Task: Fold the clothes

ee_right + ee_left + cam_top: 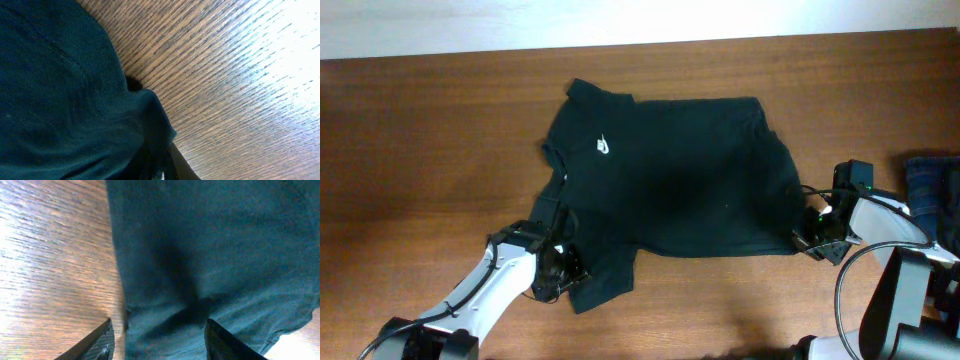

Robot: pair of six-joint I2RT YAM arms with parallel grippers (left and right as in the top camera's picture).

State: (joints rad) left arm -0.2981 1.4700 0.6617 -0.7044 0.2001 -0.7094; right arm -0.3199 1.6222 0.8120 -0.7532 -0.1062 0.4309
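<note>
Because the black T-shirt [680,180] is soft, light and limp, its edges and corners are the best holds. It lies spread flat on the table [420,150]. The left gripper [560,268], jaws apart, straddles the sleeve at the shirt's 7 o'clock. The right gripper [812,238], closed, seems to pinch the hem corner at 4 o'clock.

readable text: none | mark: small white logo [604,147] | on: black T-shirt [690,190] chest
</note>
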